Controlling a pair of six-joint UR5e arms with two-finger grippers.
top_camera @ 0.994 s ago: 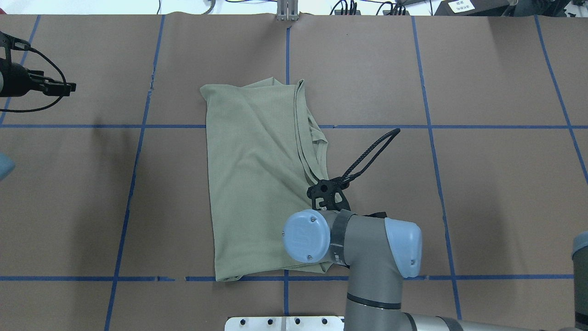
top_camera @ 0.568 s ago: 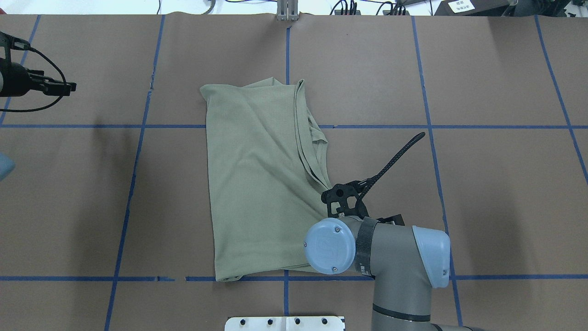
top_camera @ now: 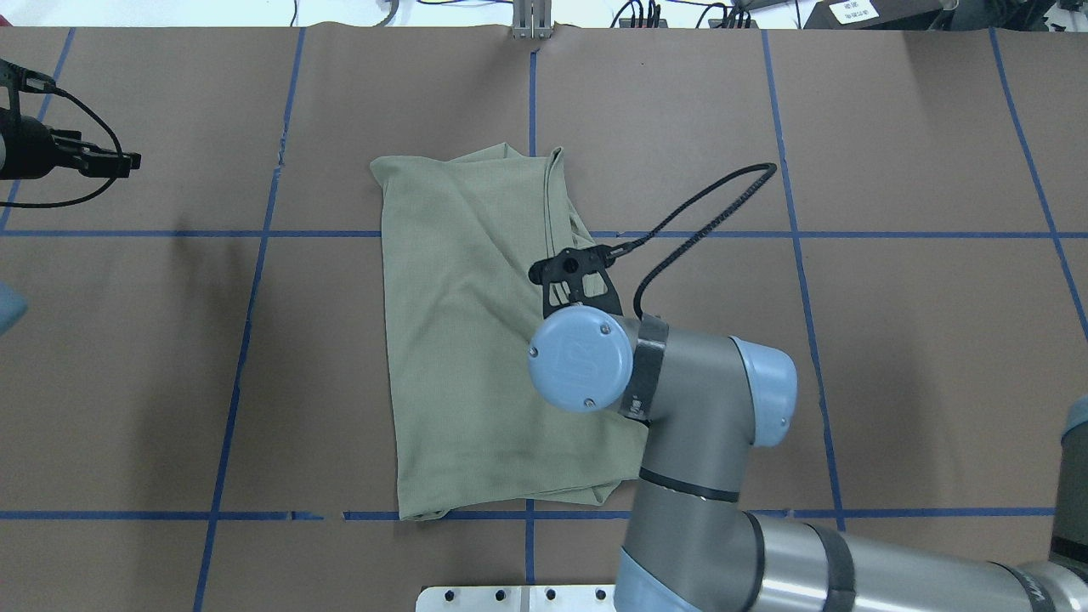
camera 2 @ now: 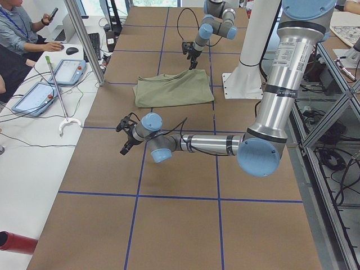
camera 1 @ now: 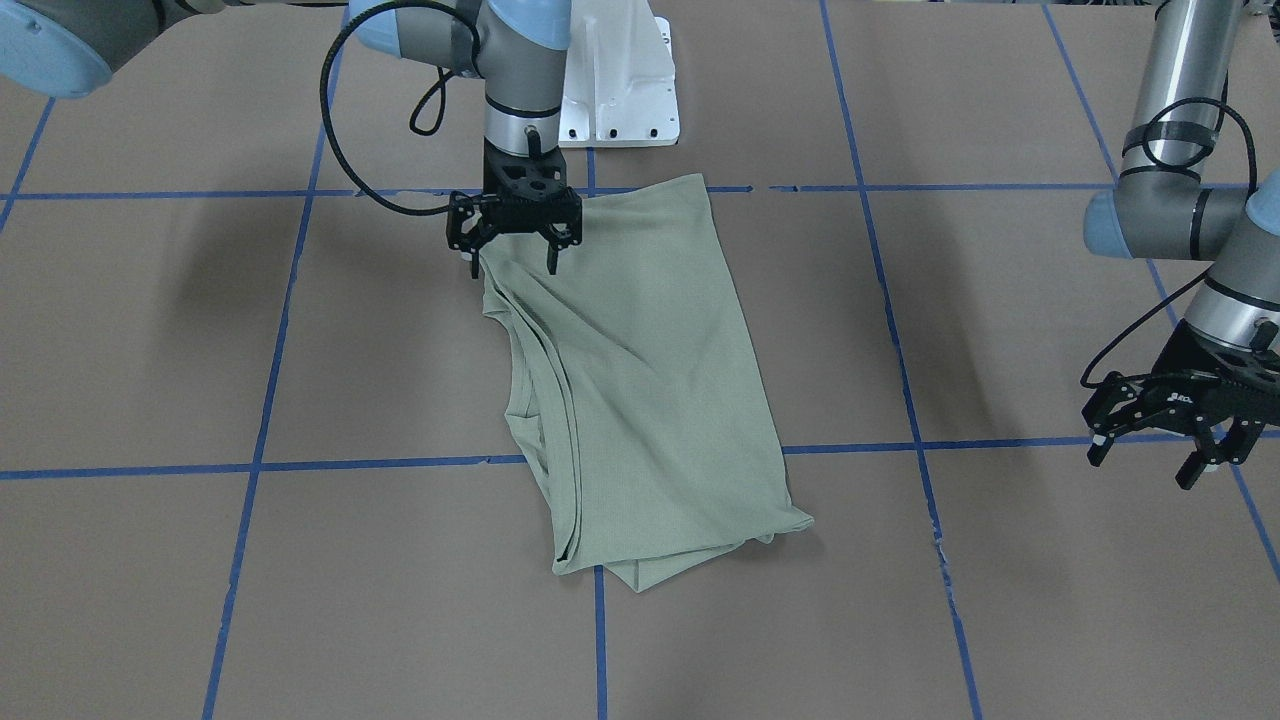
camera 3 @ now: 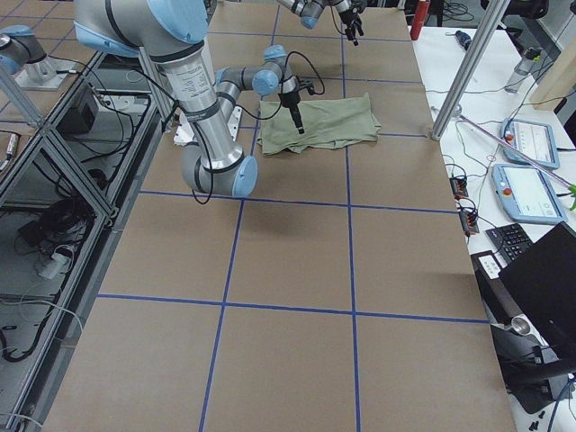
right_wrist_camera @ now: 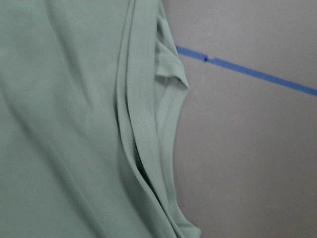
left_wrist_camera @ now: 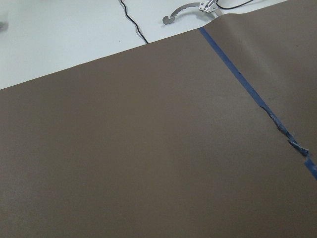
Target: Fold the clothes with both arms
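The pale green shirt (top_camera: 467, 340) lies folded lengthwise in the middle of the brown table, also in the front view (camera 1: 650, 380). Its layered ribbed edges run along its right side and fill the right wrist view (right_wrist_camera: 138, 129). My right gripper (camera 1: 513, 262) is open and empty, pointing down just over that edge near the robot's side. In the overhead view its wrist (top_camera: 582, 357) hides the fingers. My left gripper (camera 1: 1143, 468) is open and empty, far to the left of the shirt (top_camera: 115, 161), above bare table.
The white pedestal base (camera 1: 615, 90) stands at the table's near edge behind the shirt. Blue tape lines (top_camera: 531, 234) grid the brown paper. In the left side view, tablets (camera 2: 70, 55) and a seated person (camera 2: 19, 28) are beyond the far edge.
My right arm swung out to the right, then moved forward along the shirt's right edge and slightly over the cloth. The left arm and the shirt have not moved.
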